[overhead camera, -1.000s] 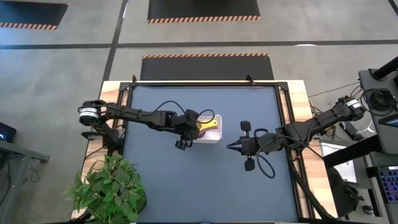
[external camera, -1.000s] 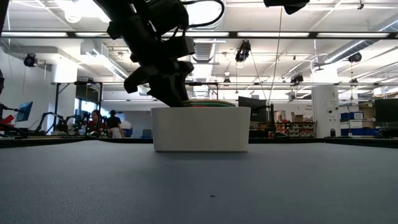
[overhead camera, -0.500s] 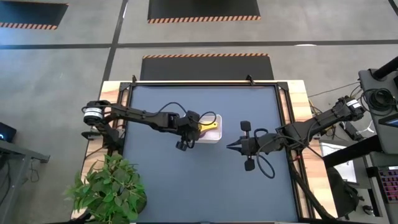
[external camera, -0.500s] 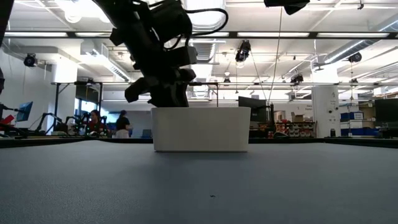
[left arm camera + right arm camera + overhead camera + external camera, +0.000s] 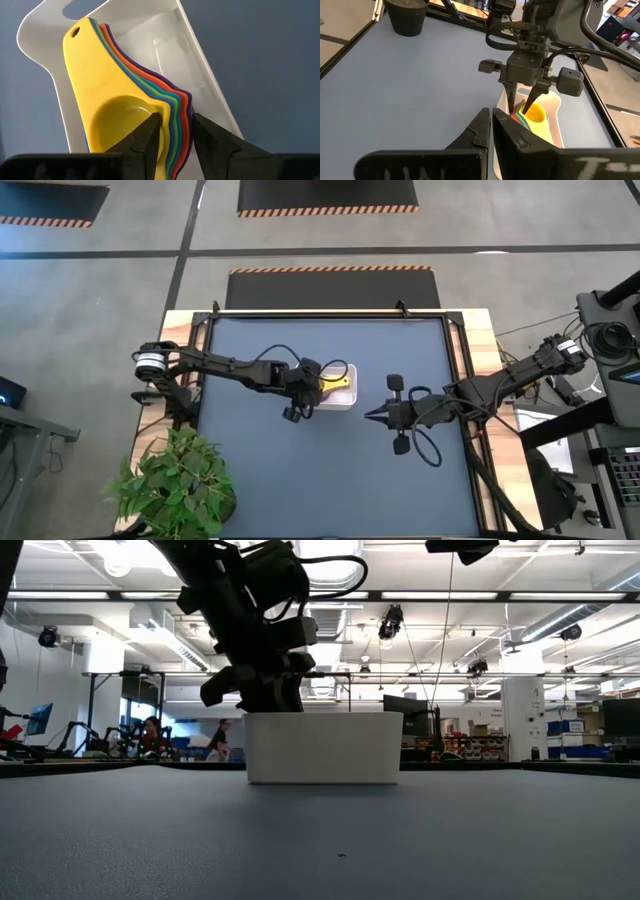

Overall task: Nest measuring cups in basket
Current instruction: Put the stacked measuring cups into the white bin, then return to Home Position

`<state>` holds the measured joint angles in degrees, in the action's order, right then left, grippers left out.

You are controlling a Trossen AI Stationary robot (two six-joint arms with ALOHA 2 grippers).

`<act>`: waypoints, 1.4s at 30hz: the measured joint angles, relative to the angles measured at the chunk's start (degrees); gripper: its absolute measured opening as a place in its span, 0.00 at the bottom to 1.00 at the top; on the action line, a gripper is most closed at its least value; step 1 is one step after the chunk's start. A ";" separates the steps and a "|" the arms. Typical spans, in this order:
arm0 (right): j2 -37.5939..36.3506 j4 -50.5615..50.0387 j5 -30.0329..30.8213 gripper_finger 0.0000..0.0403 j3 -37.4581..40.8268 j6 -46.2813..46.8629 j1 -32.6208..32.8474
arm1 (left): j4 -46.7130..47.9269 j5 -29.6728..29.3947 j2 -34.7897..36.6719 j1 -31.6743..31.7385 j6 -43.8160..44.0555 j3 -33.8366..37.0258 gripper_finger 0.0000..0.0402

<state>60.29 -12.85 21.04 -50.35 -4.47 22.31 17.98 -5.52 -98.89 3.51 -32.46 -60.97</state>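
Tabletop: one basket (image 5: pixel 343 391), seven nested measuring cups (image 5: pixel 131 105).

Your left gripper (image 5: pixel 262 690) has lowered slightly at the basket (image 5: pixel 323 747) since a second ago, and a person (image 5: pixel 221 737) in the background has walked right.

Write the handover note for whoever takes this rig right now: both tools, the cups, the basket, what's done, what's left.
Left tool: opening at the nested measuring cups, fingers around the rim of the stack inside the basket.
Right tool: shut, empty, parked above the mat to the basket's right.
Done: the cups sit stacked together, yellow on top, in the white basket near the table's centre.
Left: finish opening the left tool, lift clear, check the stack stays seated.
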 joint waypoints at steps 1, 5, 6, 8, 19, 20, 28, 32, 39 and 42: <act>0.00 -0.12 0.00 0.02 0.00 0.00 0.00 | -0.01 -0.05 -0.02 0.00 0.02 0.00 0.24; 0.00 -0.17 0.00 0.02 0.00 0.00 0.00 | -0.16 -1.71 -0.02 -0.02 0.05 0.00 0.29; 0.00 -0.17 0.00 0.02 0.00 0.00 0.00 | -0.22 -1.88 -0.02 0.00 0.03 0.00 0.30; 0.00 -0.17 0.00 0.02 0.00 0.00 0.00 | -0.27 -1.96 -0.02 0.00 0.04 0.00 0.31; 0.00 -0.19 0.01 0.02 0.00 0.02 0.00 | -0.28 -2.01 0.52 -0.02 0.16 0.00 0.34; 0.00 -0.18 0.01 0.02 0.00 0.02 0.00 | -0.25 -2.01 0.69 -0.02 0.17 0.00 0.34; 0.00 -0.19 0.00 0.02 0.00 0.02 0.00 | 0.64 -2.01 2.49 -0.18 0.44 0.00 0.34; 0.00 -0.19 0.02 0.02 0.00 0.02 0.00 | 1.18 -2.01 3.34 -0.39 0.63 0.00 0.34; 0.00 -0.19 0.02 0.02 0.00 -0.11 0.04 | 1.80 -2.01 4.48 -1.28 1.04 0.00 0.34; 0.00 -0.19 0.02 0.02 0.00 -0.75 0.04 | 1.90 -2.01 5.53 -1.61 1.04 0.00 0.34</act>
<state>60.29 -13.04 21.06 -50.35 -5.22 22.35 19.89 -7.53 -93.36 1.89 -31.42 -60.97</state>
